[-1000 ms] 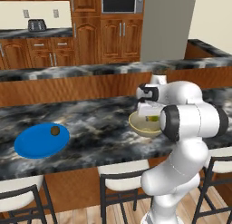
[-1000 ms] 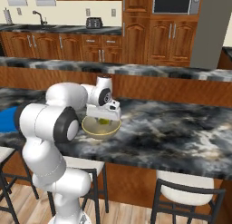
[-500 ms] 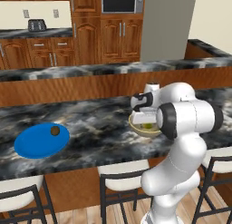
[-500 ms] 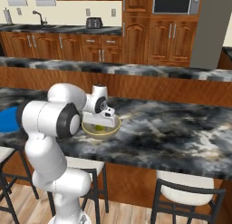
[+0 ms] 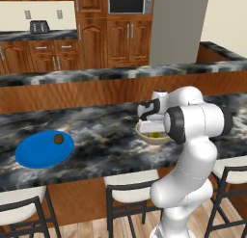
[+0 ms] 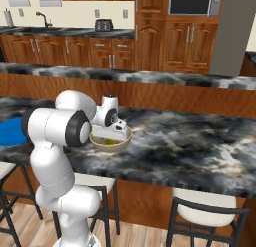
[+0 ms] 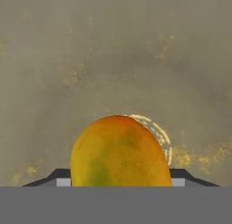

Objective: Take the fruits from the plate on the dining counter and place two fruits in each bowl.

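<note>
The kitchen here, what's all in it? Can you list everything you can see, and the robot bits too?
Counter: one, black-and-grey marbled top, reddish wood sides, across the middle.
Plate: one, bright blue, on the counter's left.
Dark ball fruit: one, brown, on the plate.
Bowl: one, cream-beige, on the counter under the claw.
Orange-green fruit: one, between the claw's tips, over the bowl's inside.
Stools: several, pale seats, dark frames, below the counter.
Microwave: one, dark, in the back cabinets.
Toaster: one, dark, on the back worktop.
Arm: one, white, dark joints.
Claw: one, shut on the orange-green fruit.
</note>
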